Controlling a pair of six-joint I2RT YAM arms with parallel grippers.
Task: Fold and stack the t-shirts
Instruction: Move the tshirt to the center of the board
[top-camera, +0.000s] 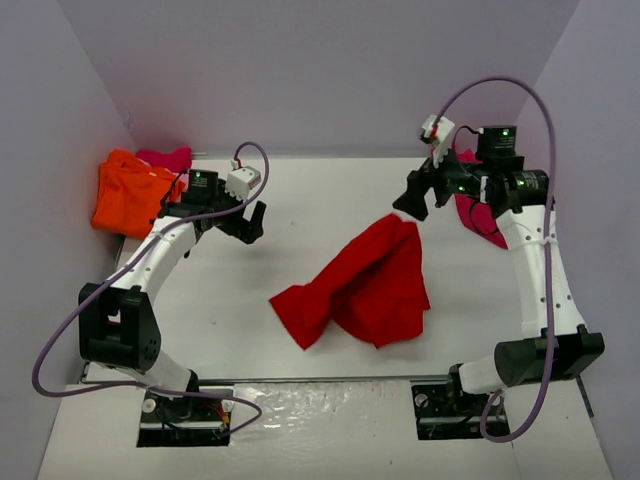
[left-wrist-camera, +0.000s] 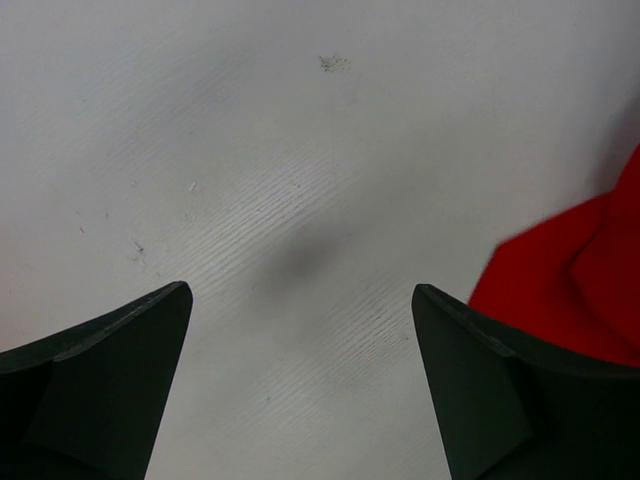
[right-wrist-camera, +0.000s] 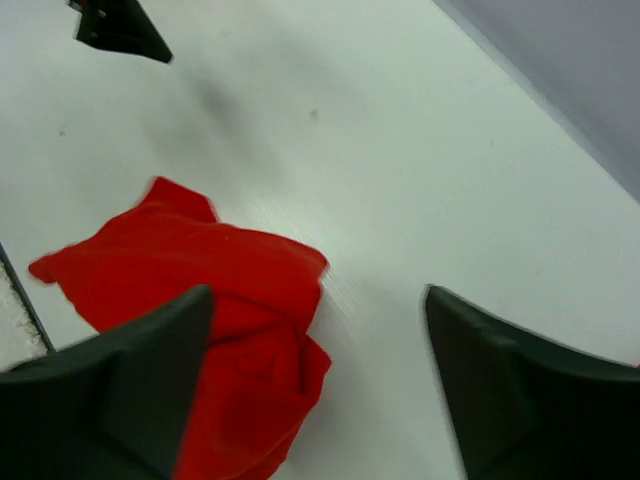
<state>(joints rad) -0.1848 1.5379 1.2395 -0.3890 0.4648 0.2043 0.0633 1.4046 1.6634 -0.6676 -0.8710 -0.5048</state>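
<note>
Where the white table (top-camera: 300, 200) lies between the two arms, we find the red t-shirt (top-camera: 365, 285) falling loose and crumpled a little right of the middle. One flap reaches toward the near left and the bulk is bunched in soft folds. It is not folded, and neither arm touches it.

The right gripper (top-camera: 412, 200) hangs in the air just beyond the far end of that shirt. From the right wrist camera we see its two dark fingers (right-wrist-camera: 110, 390) standing wide apart with nothing between them. The red cloth, just let go, is still falling to the table below, partly hidden behind one finger.

The left gripper (top-camera: 250, 222) hovers over bare table to the left of the red t-shirt, well apart from it. In its own wrist view we see its fingers (left-wrist-camera: 100, 380) spread wide as well and empty, with only a corner of red cloth at the right edge of that view.

At the far left corner of the table we see the orange t-shirt (top-camera: 125, 195) lying in a rumpled pile, and a pink t-shirt (top-camera: 165, 158) just behind it, touching it. On the far right, a magenta t-shirt (top-camera: 482, 222) shows in part beneath the right arm's wrist; the arm hides most of it, so we cannot tell how it lies. Pale lilac walls (top-camera: 300, 70) close in the table on three sides.
</note>
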